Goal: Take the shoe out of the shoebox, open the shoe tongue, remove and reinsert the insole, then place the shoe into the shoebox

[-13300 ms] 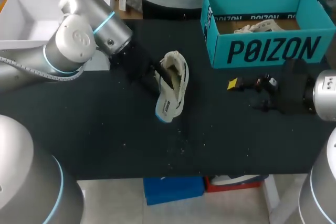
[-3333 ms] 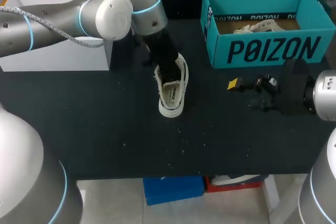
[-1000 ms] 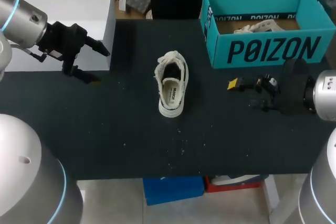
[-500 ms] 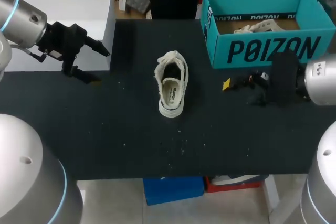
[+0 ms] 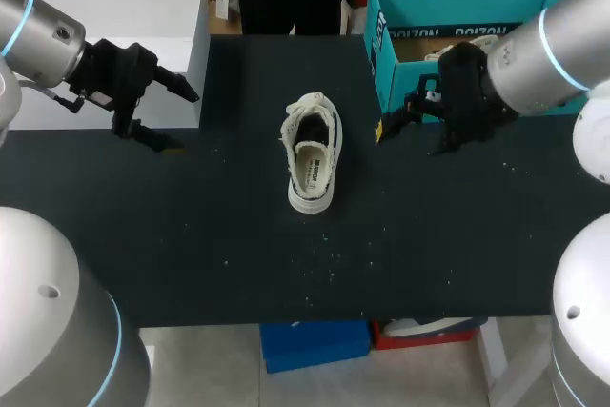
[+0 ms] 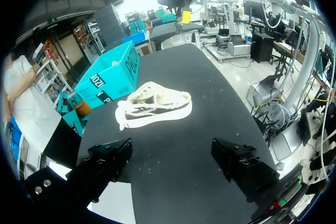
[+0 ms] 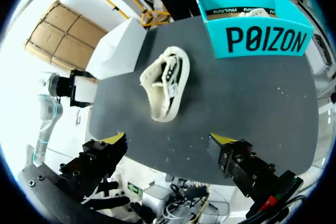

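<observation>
The shoe stands on its sole on the table, where our left arm left it, and it has not shifted in the last second. It is to the left of our right gripper and near it. It is well apart from our left gripper.

The change is on the right. That arm has swung in from the table's edge, and its spread fingers, holding nothing, now sit between the shoe and the front wall of the shoebox. The left gripper is also spread and empty, and it has stayed back beside the white box.

We judge the work is passing to the right arm, likely to lift the shoe into the shoebox. We cannot tell from here whether the insole is seated.
</observation>
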Tool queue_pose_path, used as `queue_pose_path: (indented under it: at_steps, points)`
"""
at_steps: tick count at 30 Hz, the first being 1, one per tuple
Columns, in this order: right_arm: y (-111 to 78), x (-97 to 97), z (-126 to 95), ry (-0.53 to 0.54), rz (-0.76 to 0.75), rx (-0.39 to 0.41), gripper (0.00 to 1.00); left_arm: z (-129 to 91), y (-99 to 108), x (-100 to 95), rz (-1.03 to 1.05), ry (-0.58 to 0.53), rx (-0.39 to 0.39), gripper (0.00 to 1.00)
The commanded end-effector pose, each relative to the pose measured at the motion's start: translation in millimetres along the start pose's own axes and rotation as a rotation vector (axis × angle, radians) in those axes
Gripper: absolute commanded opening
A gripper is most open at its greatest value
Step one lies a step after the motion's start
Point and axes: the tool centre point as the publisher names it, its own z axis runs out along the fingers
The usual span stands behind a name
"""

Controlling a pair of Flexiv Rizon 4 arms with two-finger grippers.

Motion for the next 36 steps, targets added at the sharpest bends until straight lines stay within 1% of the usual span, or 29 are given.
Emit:
queue_pose_path:
  at_steps: [1,3,5,6,12,24,30,33,36]
  points:
    - [33.1,5.1,48,-0.236,-0.014,0.115,1.00,1,0,0.2,0.001,-0.003,-0.002,1.00]
    - [35.6,3.3,55,-0.264,-0.033,0.129,1.00,1,0,0.2,0.001,-0.003,-0.002,1.00]
    - [38.6,0.7,63,-0.261,-0.036,0.129,1.00,1,0,0.2,0.001,-0.003,-0.002,1.00]
    - [40.4,-1.1,67,-0.277,-0.050,0.141,1.00,1,0,0.2,0.001,-0.003,-0.002,1.00]
    - [57.6,-2.2,95,-0.350,-0.099,0.175,1.00,1,0,0.2,0.001,-0.003,-0.002,1.00]
    - [93.4,1.2,150,-0.420,-0.109,0.168,1.00,1,0,0.2,0.001,-0.003,-0.002,1.00]
    - [98.8,3.2,171,-0.443,-0.107,0.174,1.00,1,0,0.2,0.001,-0.003,-0.002,1.00]
    - [98.0,3.8,180,-0.463,-0.112,0.178,1.00,1,0,0.2,0.001,-0.003,-0.002,1.00]
    - [94.9,0.8,187,-0.460,-0.118,0.174,1.00,1,0,0.2,0.001,-0.003,-0.002,1.00]
